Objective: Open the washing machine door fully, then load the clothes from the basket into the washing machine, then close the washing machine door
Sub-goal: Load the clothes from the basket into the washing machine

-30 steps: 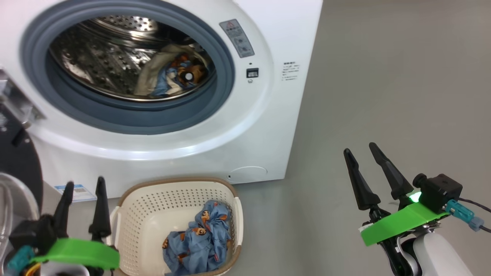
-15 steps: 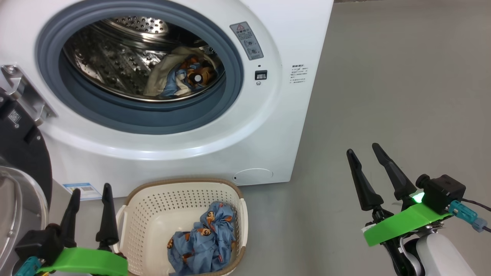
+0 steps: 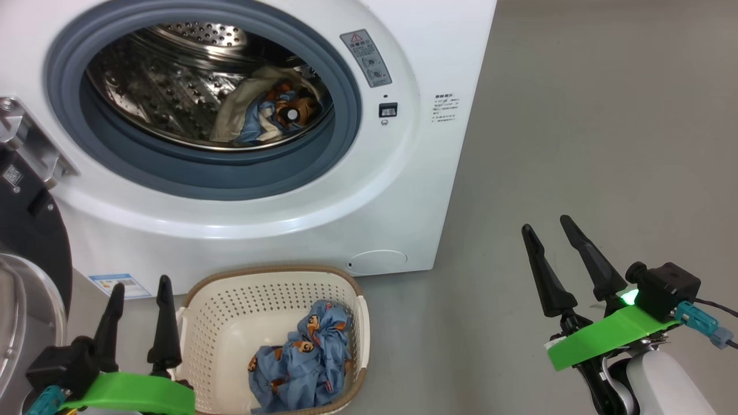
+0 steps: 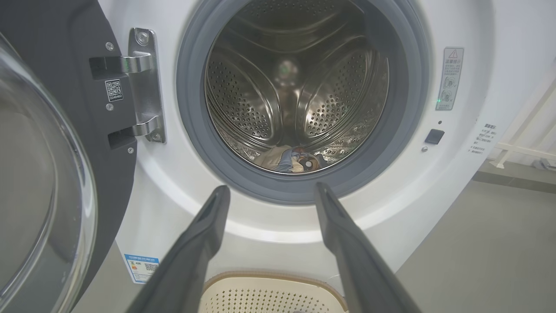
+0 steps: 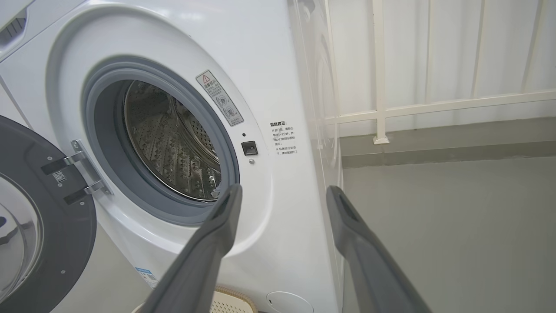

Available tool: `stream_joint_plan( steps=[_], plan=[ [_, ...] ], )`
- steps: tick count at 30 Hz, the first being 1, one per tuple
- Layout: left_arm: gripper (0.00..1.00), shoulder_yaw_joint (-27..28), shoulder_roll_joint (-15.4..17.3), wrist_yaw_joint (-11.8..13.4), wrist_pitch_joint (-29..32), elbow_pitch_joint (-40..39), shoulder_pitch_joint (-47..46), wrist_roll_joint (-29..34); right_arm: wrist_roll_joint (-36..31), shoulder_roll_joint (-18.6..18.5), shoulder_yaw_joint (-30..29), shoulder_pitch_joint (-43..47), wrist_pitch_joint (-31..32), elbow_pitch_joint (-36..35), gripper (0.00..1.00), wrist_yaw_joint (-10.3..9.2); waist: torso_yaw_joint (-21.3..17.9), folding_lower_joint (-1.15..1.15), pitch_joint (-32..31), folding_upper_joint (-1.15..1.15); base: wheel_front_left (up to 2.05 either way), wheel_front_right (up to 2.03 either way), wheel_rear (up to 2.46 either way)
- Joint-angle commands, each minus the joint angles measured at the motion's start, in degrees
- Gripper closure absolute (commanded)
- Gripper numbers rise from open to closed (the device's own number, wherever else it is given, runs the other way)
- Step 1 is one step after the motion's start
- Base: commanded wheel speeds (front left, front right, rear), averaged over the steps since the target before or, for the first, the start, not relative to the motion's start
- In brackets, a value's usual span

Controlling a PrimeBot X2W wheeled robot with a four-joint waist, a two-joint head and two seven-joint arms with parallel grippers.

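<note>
The white washing machine (image 3: 403, 190) stands with its door (image 3: 29, 230) swung wide open to the left; the door's dark inner face and glass bowl (image 4: 39, 174) show in the left wrist view. Cream and blue printed clothes (image 3: 265, 112) lie in the steel drum (image 4: 295, 91). In front of the machine on the floor sits the cream basket (image 3: 230, 311), holding a crumpled light blue garment with orange prints (image 3: 302, 360). My left gripper (image 3: 141, 288) is open just left of the basket. My right gripper (image 3: 545, 225) is open over bare floor, well right of the basket.
Grey floor (image 3: 605, 144) spreads to the right of the machine. A white railing and wall (image 5: 434, 108) stand behind it. The open door's hinge (image 4: 145, 82) and a blue label sticker (image 3: 118, 284) are at the machine's lower left.
The head view has shifted slightly between frames, so the camera moved. Both grippers stay open in much the same places; the clothes and basket have not moved.
</note>
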Motion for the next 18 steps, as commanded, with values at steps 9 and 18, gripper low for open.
stream_joint_plan(
  steps=[9, 18],
  plan=[
    [0.00, 1.28, 1.70, -1.14, 0.81, -0.07, -2.78, 0.08, 0.59, -0.13, 0.97, -0.86, -0.27, -1.67, 0.00, 0.09, -1.30, 0.00, 3.30, 0.00, 0.00, 0.00, 0.00],
    [0.00, -1.60, 3.17, -2.90, 3.85, 4.94, -8.40, -0.69, -0.54, 1.00, 0.40, -3.22, -0.27, -2.88, 0.00, 0.09, -2.90, 0.00, 10.87, 0.00, 0.00, 0.00, 0.00]
  ],
)
